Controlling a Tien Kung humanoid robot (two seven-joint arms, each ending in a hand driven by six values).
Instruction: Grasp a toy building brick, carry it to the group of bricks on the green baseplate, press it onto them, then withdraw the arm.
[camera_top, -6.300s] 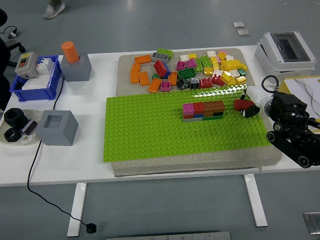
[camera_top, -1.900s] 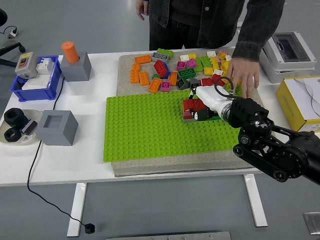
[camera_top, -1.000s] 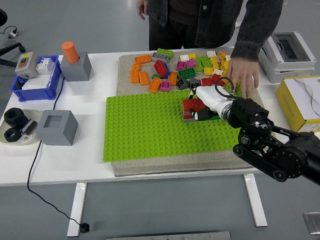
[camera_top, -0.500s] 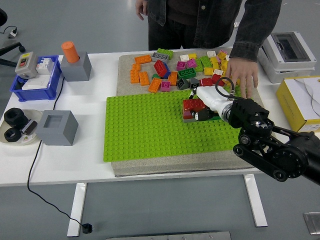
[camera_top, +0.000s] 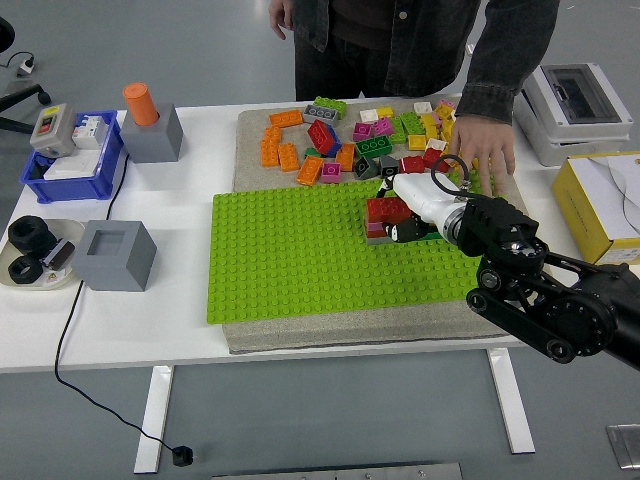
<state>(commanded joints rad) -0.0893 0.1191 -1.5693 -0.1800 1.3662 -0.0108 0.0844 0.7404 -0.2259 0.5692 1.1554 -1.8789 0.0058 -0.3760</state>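
Right hand (camera_top: 408, 208) presses red brick (camera_top: 385, 209) onto bricks on baseplate (camera_top: 290, 255)

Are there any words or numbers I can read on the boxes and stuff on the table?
No text can be read anywhere.
Switch box in the blue bin: any marks are too small and blurred to read.
Yellow carton: no print legible.
Grey breaker box: no label legible.
Toy bricks: only studs show, no letters.
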